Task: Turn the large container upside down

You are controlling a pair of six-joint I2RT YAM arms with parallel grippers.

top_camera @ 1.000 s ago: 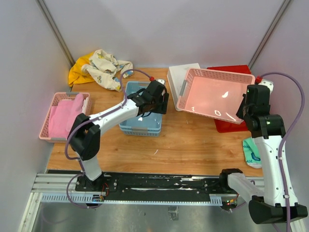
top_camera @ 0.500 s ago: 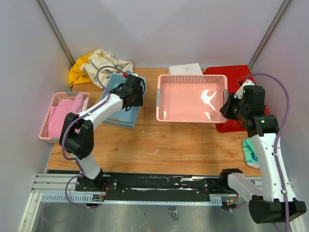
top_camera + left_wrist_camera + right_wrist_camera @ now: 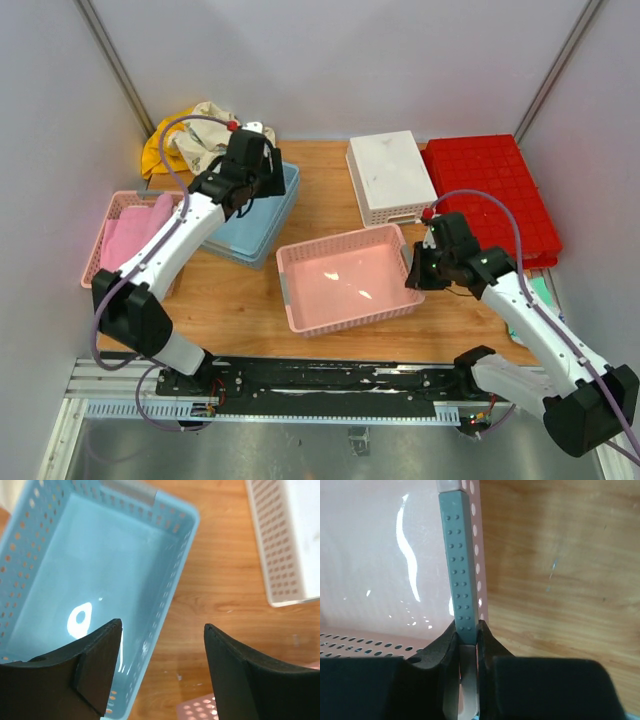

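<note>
The large red container [image 3: 490,190] lies at the back right of the table with its grid-ribbed face up; no gripper touches it. My right gripper [image 3: 418,270] is shut on the grey right handle [image 3: 460,555] of a pink perforated basket [image 3: 345,280], which is held upright just above the table at the front middle, to the left of the red container. My left gripper [image 3: 250,185] is open and empty above the right edge of a blue perforated basket [image 3: 245,225], which also shows in the left wrist view [image 3: 90,565]. The left gripper [image 3: 162,627] spans the blue rim and bare wood.
A white perforated basket [image 3: 392,175] lies bottom up between the blue basket and the red container. A small pink basket [image 3: 120,205] holding pink cloth sits at the left edge. Crumpled cloths [image 3: 190,135] lie at the back left. A green-white item [image 3: 545,290] lies at the right edge.
My right gripper carried the pink basket from above the red container down to the front middle, uncovering the red container. The left arm swung to the back left, and the blue basket moved left.
</note>
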